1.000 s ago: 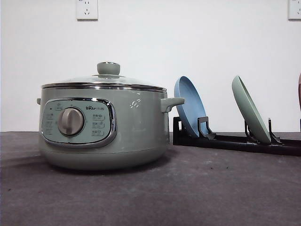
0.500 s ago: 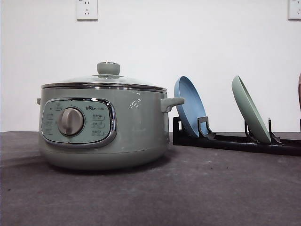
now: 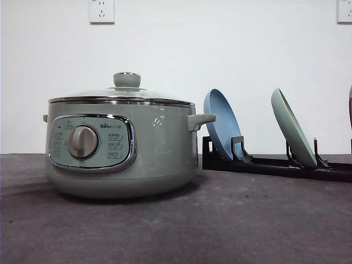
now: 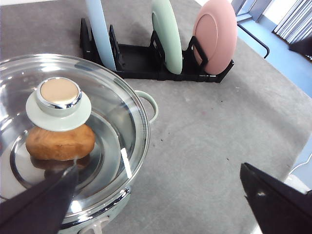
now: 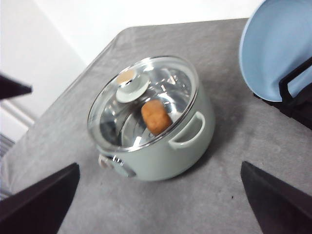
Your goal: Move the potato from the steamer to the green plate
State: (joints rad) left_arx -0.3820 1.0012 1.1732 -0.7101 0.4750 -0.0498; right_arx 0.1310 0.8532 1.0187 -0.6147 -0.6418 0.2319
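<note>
Both hands stood with fingers wide apart, the left hand (image 4: 156,204) back from the steamer (image 3: 121,148), the right hand (image 5: 156,200) at about the same height. The potato (image 4: 60,142) lay inside under the glass lid (image 4: 105,112). Lifting the lid by its knob (image 4: 58,100), straight up, seemed the first need. "Bear" showed on the panel. Beyond, the green plate (image 3: 292,127) leaned in the rack (image 3: 275,165).

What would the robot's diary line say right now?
lid: on steamer | potato: inside | green plate: in rack | left tool: open | right tool: open
</note>
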